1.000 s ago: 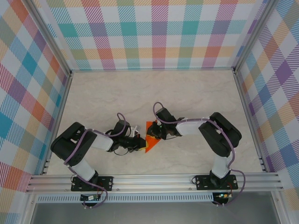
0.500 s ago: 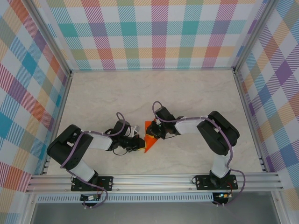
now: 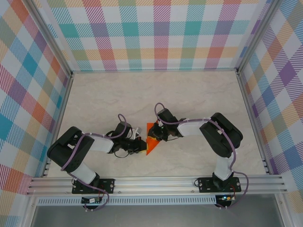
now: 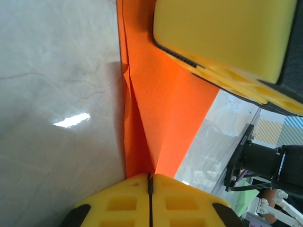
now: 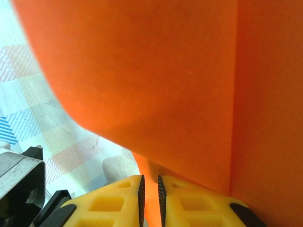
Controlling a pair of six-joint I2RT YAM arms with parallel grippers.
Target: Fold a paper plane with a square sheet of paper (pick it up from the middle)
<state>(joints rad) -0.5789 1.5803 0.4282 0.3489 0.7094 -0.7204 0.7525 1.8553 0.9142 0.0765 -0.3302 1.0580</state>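
The square sheet of paper [image 3: 150, 147] is bright orange and folded into a pointed shape with its tip toward the near edge, at the middle of the table. My left gripper [image 3: 141, 144] meets it from the left. In the left wrist view its yellow jaws [image 4: 150, 176] are shut, and the paper [image 4: 165, 94] with its centre crease runs into their seam. My right gripper [image 3: 154, 135] comes from the right. Its jaws [image 5: 149, 178] are part open around a strip of the paper [image 5: 165, 71]. A right gripper finger [image 4: 222, 33] lies over the sheet.
The marble-patterned tabletop [image 3: 156, 94] is walled by checked panels at the back and sides. An aluminium rail [image 3: 156, 182] runs along the near edge, by the arm bases. Bare table surface lies beyond and to both sides of the paper.
The left arm's elbow has shifted a little left and toward the near edge. Both grippers and the paper have stayed almost in place.
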